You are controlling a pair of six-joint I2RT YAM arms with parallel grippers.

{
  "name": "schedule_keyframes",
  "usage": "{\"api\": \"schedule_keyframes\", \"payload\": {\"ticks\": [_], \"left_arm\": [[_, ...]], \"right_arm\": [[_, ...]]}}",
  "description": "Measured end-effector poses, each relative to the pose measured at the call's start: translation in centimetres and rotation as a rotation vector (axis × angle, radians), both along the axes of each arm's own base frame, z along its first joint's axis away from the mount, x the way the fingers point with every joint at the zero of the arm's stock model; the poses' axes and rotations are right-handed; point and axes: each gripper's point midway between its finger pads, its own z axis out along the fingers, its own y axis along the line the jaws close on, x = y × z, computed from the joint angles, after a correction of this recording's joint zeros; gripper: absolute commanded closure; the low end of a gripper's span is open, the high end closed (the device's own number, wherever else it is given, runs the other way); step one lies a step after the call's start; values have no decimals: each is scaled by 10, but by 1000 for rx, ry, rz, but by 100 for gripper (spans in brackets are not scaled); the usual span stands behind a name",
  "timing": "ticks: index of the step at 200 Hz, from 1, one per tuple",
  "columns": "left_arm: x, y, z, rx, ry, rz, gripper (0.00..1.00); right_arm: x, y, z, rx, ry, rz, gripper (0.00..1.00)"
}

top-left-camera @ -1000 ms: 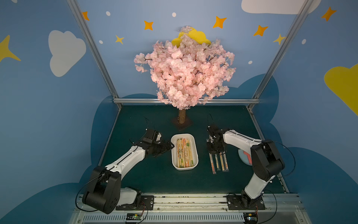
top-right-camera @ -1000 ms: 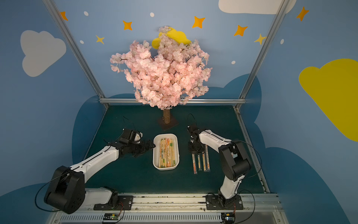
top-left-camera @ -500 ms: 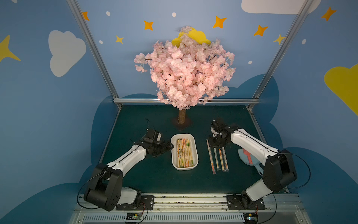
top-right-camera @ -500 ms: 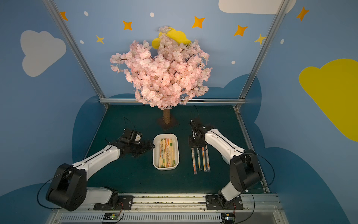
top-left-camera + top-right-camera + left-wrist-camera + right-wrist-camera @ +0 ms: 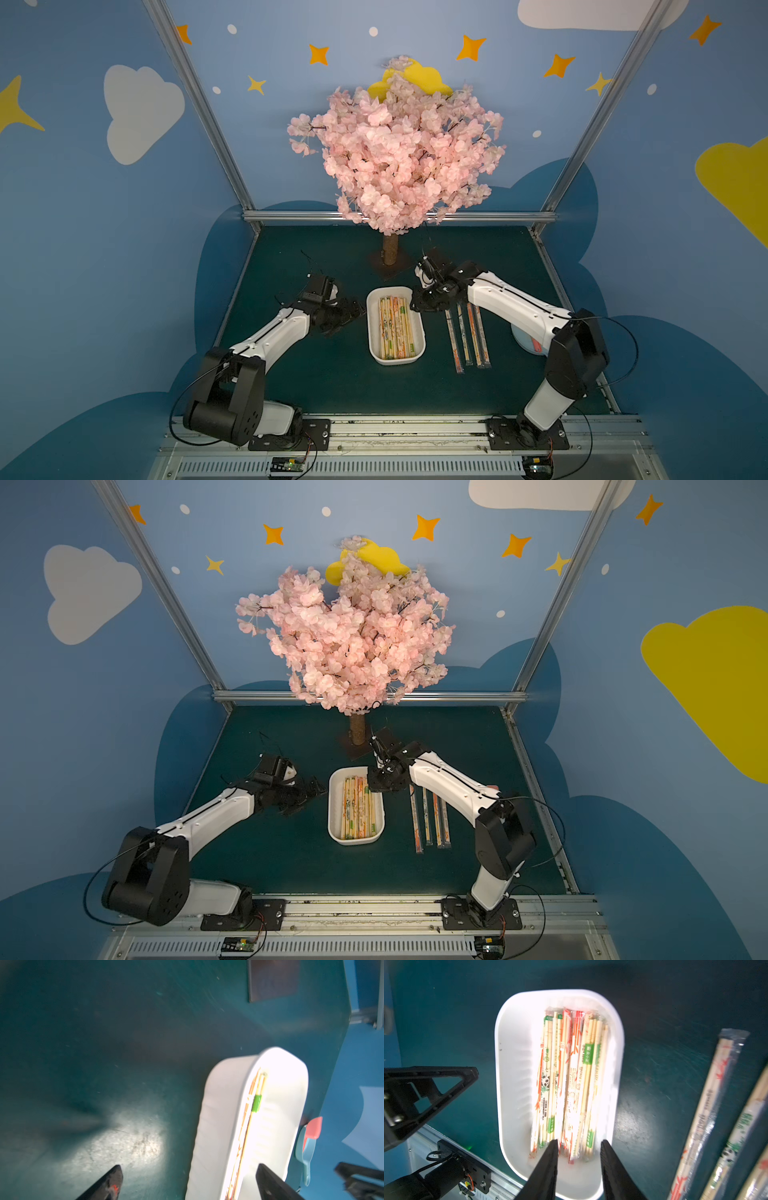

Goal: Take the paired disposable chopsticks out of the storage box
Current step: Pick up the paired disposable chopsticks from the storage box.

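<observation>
Hovering empty: R pincer (image 5: 578,1142) part-open over panda-print chopsticks (image 5: 566,1084), L pincer (image 5: 189,1165) wide-open beside box (image 5: 510,1064).

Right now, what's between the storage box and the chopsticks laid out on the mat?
Only bare green mat between storage box and laid-out chopsticks; both top views and the right wrist view show it. The right claw overhangs its far end.

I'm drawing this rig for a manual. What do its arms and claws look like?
Both the left arm and right arm have smooth white link shells joined by chunky black joint housings, on black base plates. Thin black cables loop beside each. The left claw and right claw are black, with tapering, pointed fingers; one left finger bears a small red mark.
</observation>
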Motion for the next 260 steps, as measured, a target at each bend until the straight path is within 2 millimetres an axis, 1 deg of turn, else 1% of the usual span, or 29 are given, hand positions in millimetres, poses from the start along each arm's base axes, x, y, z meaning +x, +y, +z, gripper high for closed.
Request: {"api": "schedule_keyframes", "payload": {"ticks": [17, 47, 62, 87, 114, 171, 212, 260], "left_arm": [[1, 4, 0, -6, 2, 12, 0], [0, 4, 0, -10, 8, 9, 0], [0, 4, 1, -13, 9, 9, 0], [-1, 5, 2, -14, 7, 8, 0], [-1, 5, 3, -14, 2, 6, 0], [-1, 6, 6, -10, -11, -6, 0], [-3, 6, 6, -10, -12, -11, 0], [-5, 7, 5, -13, -6, -12, 0]], "right_arm": [[-4, 15, -15, -20, 25, 21, 63], [-8, 36, -39, -52, 63, 49, 64], [-8, 43, -49, -62, 75, 56, 65], [-6, 49, -62, -80, 92, 59, 67], [-4, 51, -71, -94, 102, 57, 69], [2, 57, -82, -107, 108, 57, 72], [2, 57, -94, -129, 130, 57, 74], [3, 59, -95, -126, 131, 60, 84]]}}
